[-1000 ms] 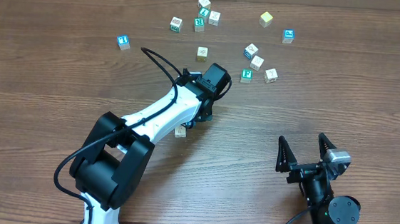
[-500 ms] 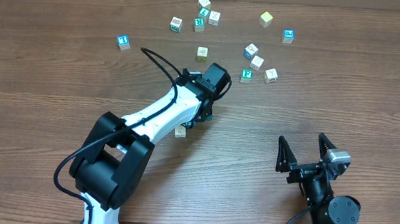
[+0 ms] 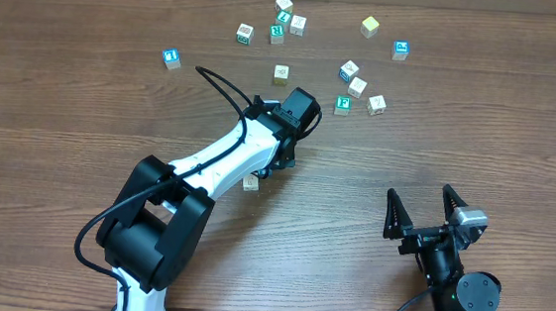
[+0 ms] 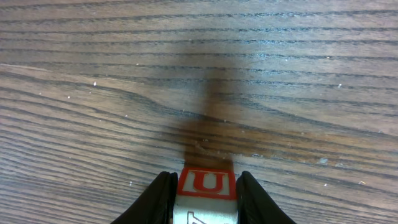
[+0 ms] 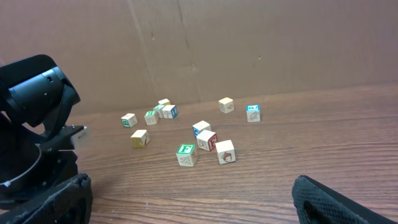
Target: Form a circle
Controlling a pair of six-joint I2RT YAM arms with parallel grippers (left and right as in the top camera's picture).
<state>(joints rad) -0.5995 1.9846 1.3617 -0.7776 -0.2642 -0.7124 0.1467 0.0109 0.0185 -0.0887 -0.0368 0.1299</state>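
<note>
My left gripper (image 4: 205, 186) is shut on a small cream cube (image 4: 206, 182) with a red-framed U on its face, held just over the wood. In the overhead view the left arm (image 3: 244, 148) reaches to the table's middle and hides its fingers. Several more cream alphabet cubes lie scattered at the back. Among them are a green-faced cube (image 3: 342, 105), a blue-faced cube (image 3: 349, 71) and two plain ones beside them, loosely grouped. No circle of cubes shows. My right gripper (image 3: 419, 193) stands open and empty near the front right, its fingers (image 5: 329, 199) wide apart.
Another cube (image 3: 250, 183) lies beside the left arm's forearm. A lone blue cube (image 3: 171, 58) sits at the back left and a yellow one (image 3: 370, 26) at the back right. A cardboard wall (image 5: 249, 43) closes the far edge.
</note>
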